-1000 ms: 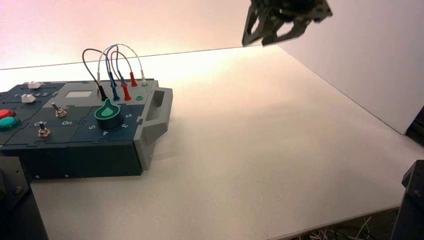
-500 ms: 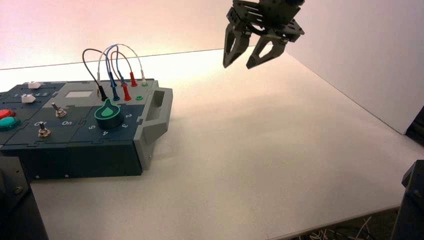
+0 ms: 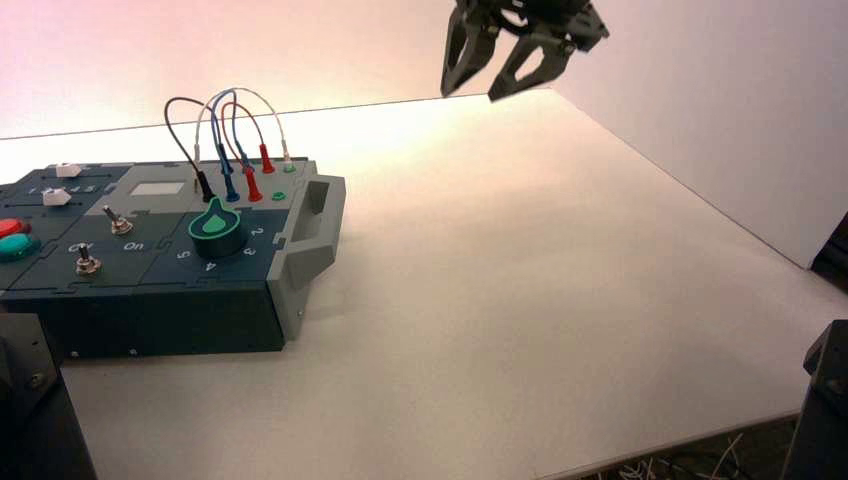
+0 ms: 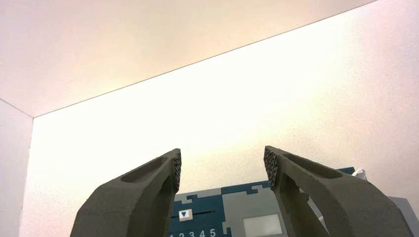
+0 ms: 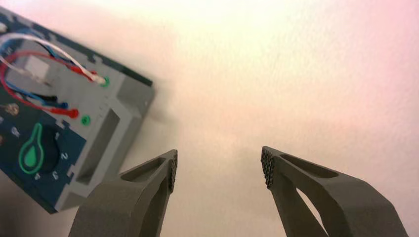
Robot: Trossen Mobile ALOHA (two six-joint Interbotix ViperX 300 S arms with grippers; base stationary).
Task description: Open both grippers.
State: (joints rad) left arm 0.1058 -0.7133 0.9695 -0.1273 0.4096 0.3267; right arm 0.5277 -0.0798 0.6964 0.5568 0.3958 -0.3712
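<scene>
My right gripper hangs high over the far side of the table, to the right of the box. Its two black fingers are spread apart and hold nothing. In the right wrist view the right gripper is open over bare table, with the box's grey handle end to one side. My left gripper is out of the high view. In its wrist view its fingers stand wide apart and empty above the box's slider.
The box carries a green knob, looped wires in sockets, two toggle switches and red and green buttons at its left end. A white wall panel borders the table on the right.
My right gripper swung left and down from the top right corner, then rose a little. Its fingers stay spread. The box has not moved.
</scene>
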